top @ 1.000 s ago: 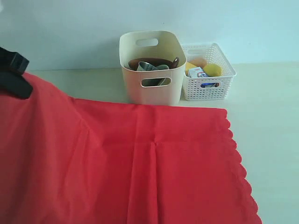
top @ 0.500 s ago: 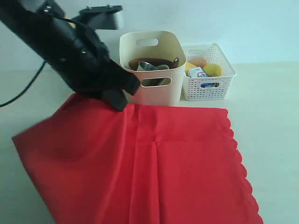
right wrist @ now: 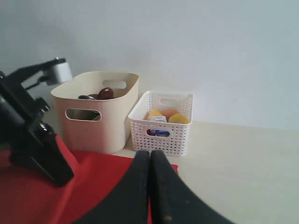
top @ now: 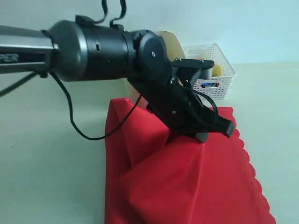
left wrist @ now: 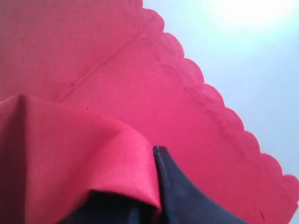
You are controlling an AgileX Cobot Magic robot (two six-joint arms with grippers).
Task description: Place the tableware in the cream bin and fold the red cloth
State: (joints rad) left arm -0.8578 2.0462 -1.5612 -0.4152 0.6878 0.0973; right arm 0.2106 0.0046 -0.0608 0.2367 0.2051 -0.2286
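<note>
The red cloth (top: 187, 177) lies on the table, its left part pulled over its right part toward the scalloped edge. My left gripper (top: 215, 132) reaches across the middle, shut on a fold of the red cloth (left wrist: 93, 154) that drapes against one dark finger (left wrist: 187, 196). Behind the left arm, the cream bin (right wrist: 98, 126) holds the dark wooden spoon (right wrist: 106, 92) and other tableware, mostly hidden by its wall. In the exterior view only a sliver of the cream bin (top: 174, 44) shows. My right gripper (right wrist: 149, 156) is shut on nothing, above the near corner of the red cloth (right wrist: 93, 182).
A white lattice basket (right wrist: 161, 126) with a lemon (right wrist: 179, 118), other food and a milk carton stands right of the bin; the same basket (top: 217, 74) shows behind the left arm (top: 103, 49). Bare table (top: 46, 163) lies left of the cloth.
The left arm has swept from the far left to the right, carrying the cloth's left edge over the rest, so the cloth now covers about half the width. The arm now hides the bin.
</note>
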